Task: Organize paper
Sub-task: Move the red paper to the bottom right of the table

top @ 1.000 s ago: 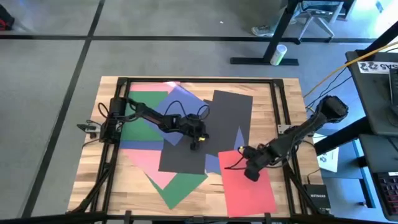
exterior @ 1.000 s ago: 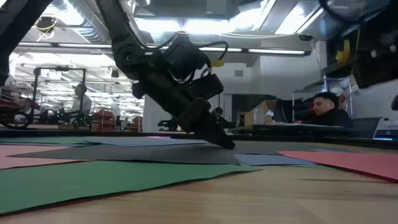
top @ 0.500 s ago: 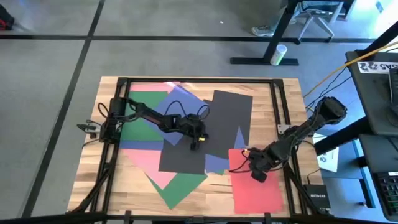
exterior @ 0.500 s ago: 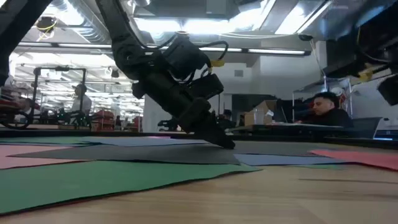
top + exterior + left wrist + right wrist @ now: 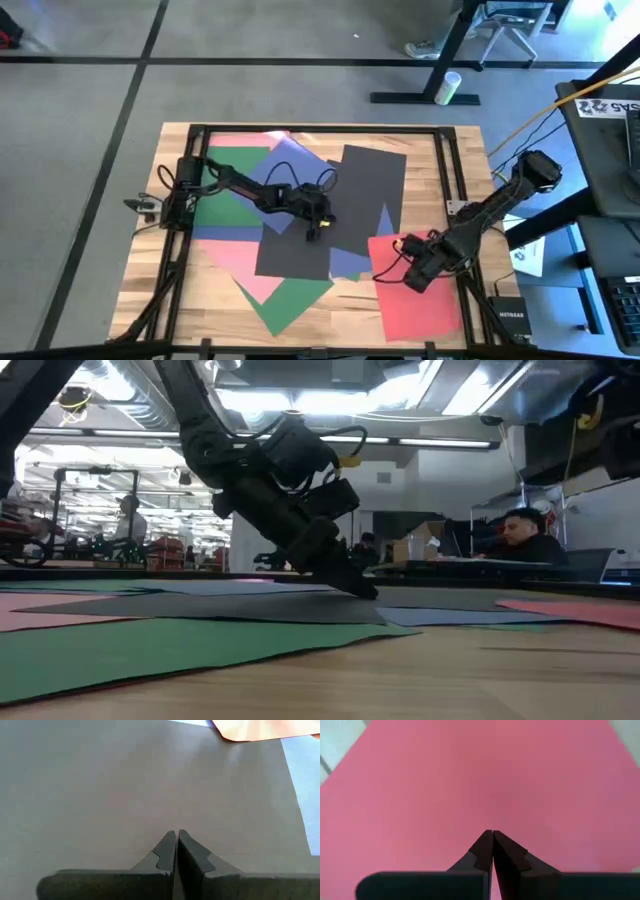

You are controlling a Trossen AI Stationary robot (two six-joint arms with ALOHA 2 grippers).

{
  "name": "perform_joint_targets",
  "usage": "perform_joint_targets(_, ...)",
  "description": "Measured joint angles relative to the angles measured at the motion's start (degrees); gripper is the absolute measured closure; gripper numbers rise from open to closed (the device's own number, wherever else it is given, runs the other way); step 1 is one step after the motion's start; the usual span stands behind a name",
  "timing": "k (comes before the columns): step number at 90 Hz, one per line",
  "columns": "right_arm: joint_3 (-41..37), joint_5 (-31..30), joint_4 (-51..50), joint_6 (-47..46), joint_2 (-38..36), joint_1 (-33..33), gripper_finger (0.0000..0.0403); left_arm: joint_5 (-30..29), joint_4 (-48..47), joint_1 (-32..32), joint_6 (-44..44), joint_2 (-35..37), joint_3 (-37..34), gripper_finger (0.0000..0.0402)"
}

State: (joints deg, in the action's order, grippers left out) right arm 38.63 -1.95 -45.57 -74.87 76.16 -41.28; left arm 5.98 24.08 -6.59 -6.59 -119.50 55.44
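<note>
Paper sheets (image 5: 300, 215) are pinned by two closed hands: left hand (image 5: 318, 224) on black, right hand (image 5: 412, 274) on red. Underlying sheets could be dragged askew.

Paper (image 5: 300, 220) overlapping mid-table (image 5: 440, 150) — one sheet (image 5: 420, 300) apart, right front.

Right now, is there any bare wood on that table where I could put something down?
Some. Bare table shows at the near left corner beside the green sheet, and a strip right of the upper black sheet. The middle is covered with overlapping paper, with the left gripper on the lower black sheet and the right gripper on the red sheet.
</note>
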Motion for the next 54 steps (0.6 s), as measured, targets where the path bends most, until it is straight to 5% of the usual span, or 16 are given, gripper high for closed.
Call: perform_joint_targets(54,-3.8,14.7,2.7,-6.7,1.0,-4.6,0.0403,0.0,0.0,0.0,0.0,0.0,0.0,0.0402)
